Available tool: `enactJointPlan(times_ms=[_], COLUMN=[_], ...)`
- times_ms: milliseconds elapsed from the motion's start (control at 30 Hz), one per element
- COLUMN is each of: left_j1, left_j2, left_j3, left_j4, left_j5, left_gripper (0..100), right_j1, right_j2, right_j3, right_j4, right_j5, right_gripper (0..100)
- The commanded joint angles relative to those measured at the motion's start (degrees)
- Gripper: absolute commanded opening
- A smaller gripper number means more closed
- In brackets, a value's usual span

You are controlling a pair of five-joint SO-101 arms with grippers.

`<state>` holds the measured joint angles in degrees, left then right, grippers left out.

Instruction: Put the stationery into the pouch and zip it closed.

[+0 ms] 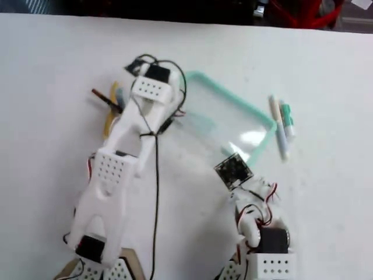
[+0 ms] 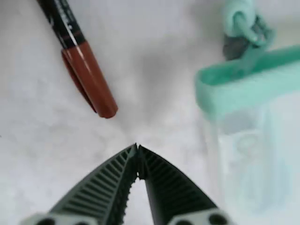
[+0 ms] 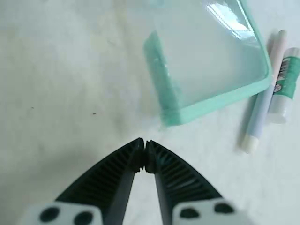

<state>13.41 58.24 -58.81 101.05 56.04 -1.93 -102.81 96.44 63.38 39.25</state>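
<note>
Your left gripper (image 2: 137, 149) and right gripper (image 3: 144, 143) are pinched together, empty; the unheld pouch (image 3: 220, 99) may slide under pushes.

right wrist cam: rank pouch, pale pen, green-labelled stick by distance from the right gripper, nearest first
1. pouch: its corner lies just ahead of the right gripper.
2. pale pen: beside the pouch's far edge.
3. green-labelled stick: on the pen's outer side, right against it.

pouch (image 1: 230, 94): clear, mint-green trim | marker (image 2: 89, 79) beside pouch: brown cap, black barrel | pen (image 3: 262, 101) beside pouch: pale blue, white tip | glue stick (image 3: 283, 86): white, green | table (image 1: 58, 58): white
</note>
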Motion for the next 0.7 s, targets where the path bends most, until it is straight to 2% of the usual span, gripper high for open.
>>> enactJointPlan(times_ms=[0, 200, 467, 533, 667], left_j1=[-1.1, -0.1, 6.1, 6.4, 5.5], left_j2=[-0.9, -4.5, -26.0, -27.0, -24.7], left_j3=[-3.4, 2.1, 14.3, 18.3, 24.4], left_j4=[1.4, 1.5, 0.8, -0.6, -3.5], left_j5=[-4.1, -8.2, -7.9, -7.2, 0.4], left_gripper=[2, 2, 4, 12, 38], right_j1=[0.5, 0.4, 0.3, 0.3, 0.3], right_j2=[-0.3, -0.3, -0.3, -0.3, -0.3], right_j3=[0.4, 0.4, 0.4, 0.4, 0.4], right_j4=[0.4, 0.4, 0.4, 0.4, 0.4], right_j5=[0.6, 0.7, 0.7, 0.7, 0.7], right_gripper=[2.0, 2.0, 2.0, 2.0, 2.0])
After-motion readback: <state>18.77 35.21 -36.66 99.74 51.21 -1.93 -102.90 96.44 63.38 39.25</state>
